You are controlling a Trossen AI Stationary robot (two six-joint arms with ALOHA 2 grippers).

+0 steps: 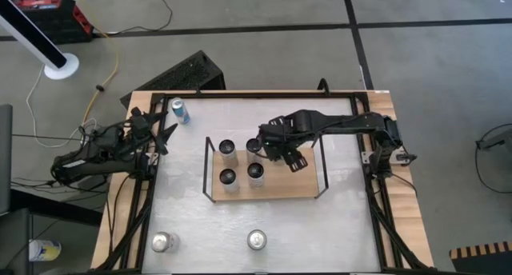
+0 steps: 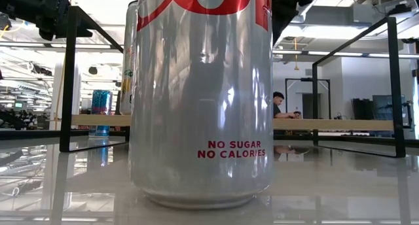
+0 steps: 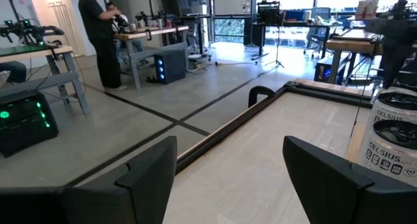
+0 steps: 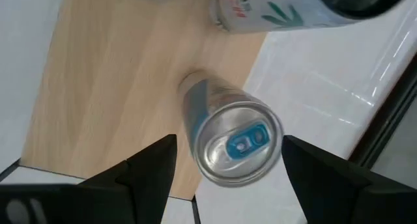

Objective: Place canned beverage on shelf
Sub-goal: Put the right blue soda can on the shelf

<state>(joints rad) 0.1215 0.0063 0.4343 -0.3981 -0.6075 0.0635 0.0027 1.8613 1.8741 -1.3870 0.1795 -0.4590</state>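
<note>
Hanging over the shelf (image 1: 304, 183), the right end effector (image 1: 293, 157) has its fingers spread wide and empty, and a blue-tabbed can (image 4: 231, 136) stands upright right below it on the wood, while the left end effector (image 1: 160, 135) waits spread by the tabletop's (image 1: 336, 227) edge.

We've got one camera straight overhead. Our low one sits right against a can (image 2: 201, 97), sharing the shelf (image 1: 272, 187) with overhead.

The right gripper (image 1: 275, 149) hangs mid-table, jaws apart, while the left gripper (image 1: 164, 136) waits at the table's left edge, jaws apart.
</note>
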